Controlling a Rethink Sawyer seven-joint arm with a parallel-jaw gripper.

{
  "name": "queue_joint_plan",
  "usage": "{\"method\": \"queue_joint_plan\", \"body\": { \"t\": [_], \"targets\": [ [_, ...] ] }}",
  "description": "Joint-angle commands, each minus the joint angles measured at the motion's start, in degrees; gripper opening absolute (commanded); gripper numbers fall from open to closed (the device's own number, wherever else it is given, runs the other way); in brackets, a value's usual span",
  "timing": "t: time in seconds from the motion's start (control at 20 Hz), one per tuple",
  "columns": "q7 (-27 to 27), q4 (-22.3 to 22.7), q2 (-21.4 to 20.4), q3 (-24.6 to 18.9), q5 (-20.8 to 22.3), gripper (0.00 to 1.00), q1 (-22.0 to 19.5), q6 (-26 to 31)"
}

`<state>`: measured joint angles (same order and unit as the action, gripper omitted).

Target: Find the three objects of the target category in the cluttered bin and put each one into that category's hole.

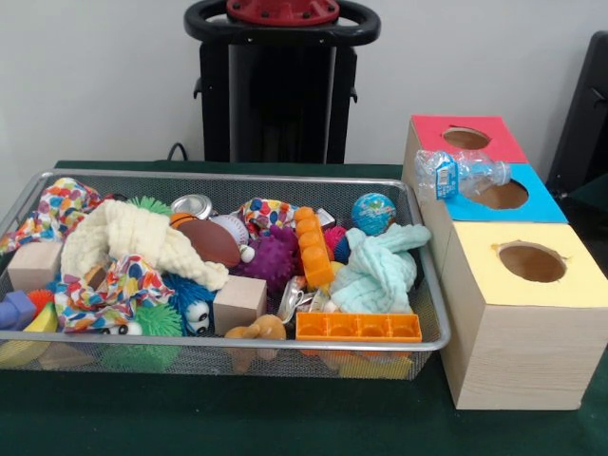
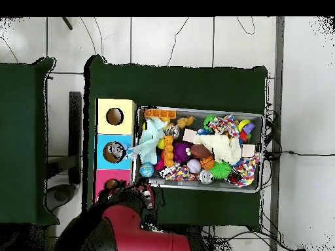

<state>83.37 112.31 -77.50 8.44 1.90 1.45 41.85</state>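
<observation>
The wire mesh bin (image 1: 237, 177) is full of toys; it also shows in the overhead view (image 2: 196, 110). One see-through crumpled plastic piece (image 1: 456, 174) lies on the blue-topped box (image 1: 537, 204), at the left edge of its round hole (image 1: 501, 195). In the overhead view this piece (image 2: 129, 155) sits between the hole (image 2: 114, 151) and the bin. Another see-through piece (image 1: 293, 299) seems to lie in the bin by a wooden block. The arm's end (image 2: 136, 193) hangs over the red-topped box's corner, drawn back. The gripper does not show in the front view.
The red-topped box (image 1: 465, 138) and yellow-topped box (image 1: 532, 261) flank the blue one. In the bin lie a globe ball (image 1: 373, 213), a metal tin (image 1: 193, 205), an orange brick (image 1: 358, 327), cloths and wooden blocks (image 1: 239, 302). The pedestal (image 1: 282, 85) stands behind.
</observation>
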Motion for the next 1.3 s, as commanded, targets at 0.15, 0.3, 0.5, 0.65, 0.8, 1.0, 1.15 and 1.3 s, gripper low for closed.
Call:
{"method": "queue_joint_plan", "body": {
  "t": [0.15,0.3,0.5,0.65,0.8,1.0,1.15,1.3],
  "targets": [
    [-0.4,3.9,10.6,-6.0,2.2,1.00,-5.9,-5.1],
    [0.0,2.4,13.7,-6.9,4.1,1.00,-8.2,-10.4],
    [-0.8,3.4,16.5,-9.4,1.7,1.00,-12.4,-12.8],
    [-0.9,2.2,20.0,-11.8,2.4,1.00,-14.8,-14.7],
    [-2.0,1.2,20.9,-13.2,4.2,1.00,-16.5,-15.3],
    [-3.6,0.7,22.4,-15.7,6.1,1.00,-18.3,-14.7],
    [-1.9,-1.1,24.1,-15.0,8.6,1.00,-17.2,-14.5],
    [-0.1,-2.3,25.0,-14.2,10.0,1.00,-15.6,-14.3]
  ]
}}
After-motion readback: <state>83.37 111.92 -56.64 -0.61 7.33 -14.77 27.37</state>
